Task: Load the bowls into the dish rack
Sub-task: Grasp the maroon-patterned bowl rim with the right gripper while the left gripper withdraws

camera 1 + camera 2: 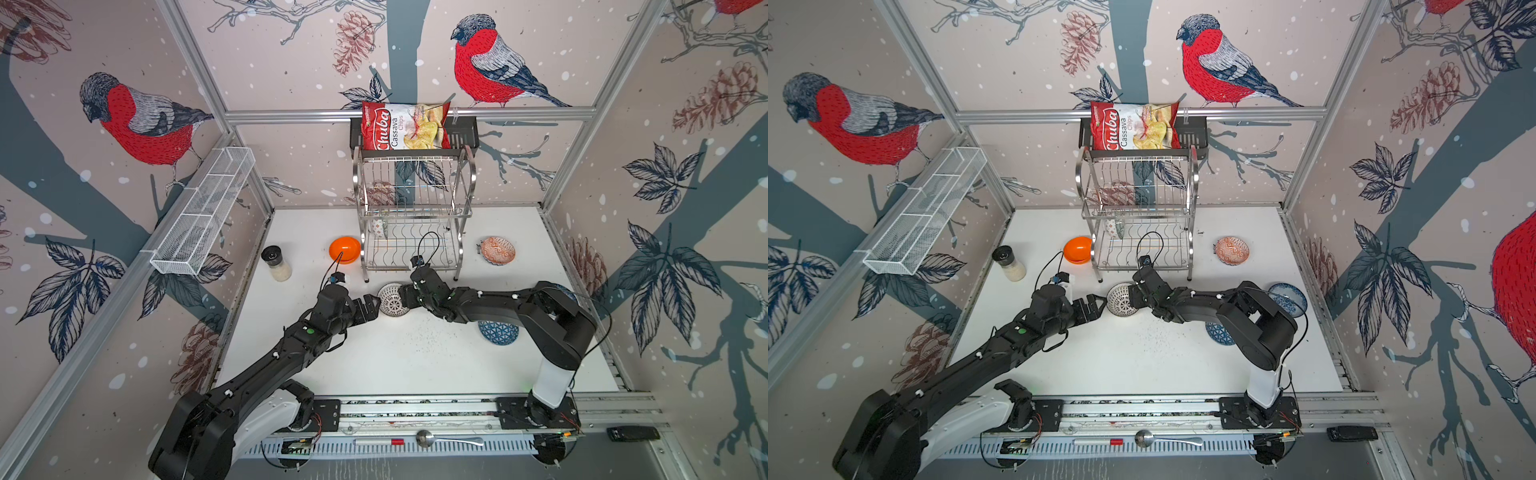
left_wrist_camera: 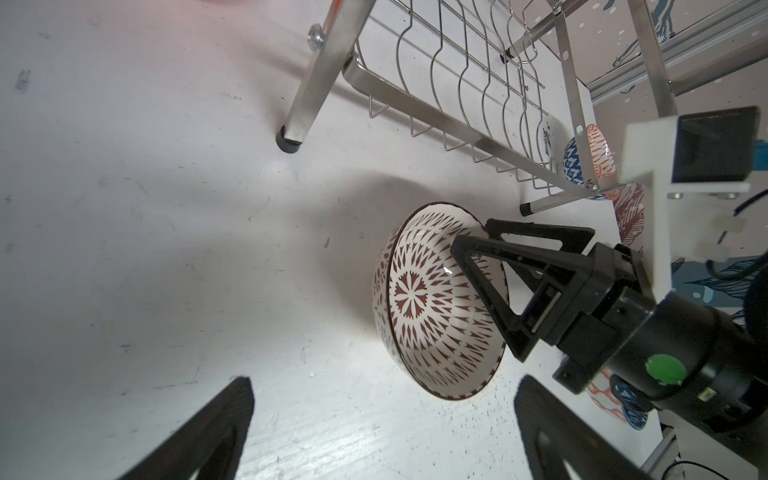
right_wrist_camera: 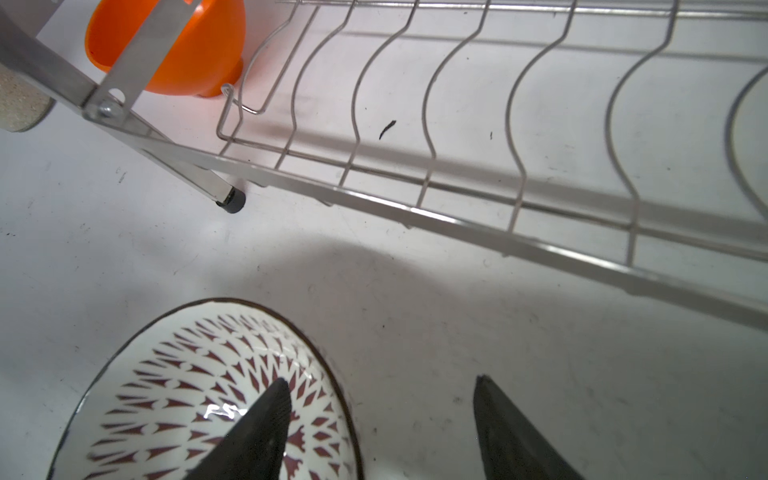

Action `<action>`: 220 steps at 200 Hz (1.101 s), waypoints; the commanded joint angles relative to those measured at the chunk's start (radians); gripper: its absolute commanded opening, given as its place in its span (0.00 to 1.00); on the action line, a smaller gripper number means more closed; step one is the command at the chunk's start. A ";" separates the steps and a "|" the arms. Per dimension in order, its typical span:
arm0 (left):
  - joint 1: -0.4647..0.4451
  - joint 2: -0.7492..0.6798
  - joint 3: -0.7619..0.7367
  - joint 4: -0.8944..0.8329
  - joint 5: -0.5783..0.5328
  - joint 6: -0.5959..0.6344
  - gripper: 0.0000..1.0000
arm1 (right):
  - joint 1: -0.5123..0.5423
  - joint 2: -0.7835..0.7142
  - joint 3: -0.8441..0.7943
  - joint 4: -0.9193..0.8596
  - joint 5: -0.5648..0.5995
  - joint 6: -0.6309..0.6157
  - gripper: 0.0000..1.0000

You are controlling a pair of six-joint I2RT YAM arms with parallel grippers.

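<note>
Visible only in wrist views: right gripper (image 3: 379,380) spread astride rim of white-ribbed bowl (image 2: 432,299), one finger inside, not yet pinching. Lies tilted on counter (image 1: 415,365) just before dish rack (image 1: 415,215), mouth up and beside fully spread left gripper (image 2: 384,379).

Shiny polished steel wire on the dish rack (image 3: 415,214), glossy smooth orange bowl (image 3: 187,54), glazed patterned bowl (image 2: 428,299) catching light, tabletop (image 2: 166,249) matt white, scuffed and speckled.

Shaker jar (image 1: 276,262) upright — chips bag (image 1: 405,126) in black shelf (image 1: 467,135) — white mesh basket (image 1: 203,212).
</note>
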 commanded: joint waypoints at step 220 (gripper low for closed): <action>0.000 0.095 0.023 0.162 0.132 -0.009 0.98 | -0.070 -0.212 -0.130 -0.112 0.142 -0.020 0.37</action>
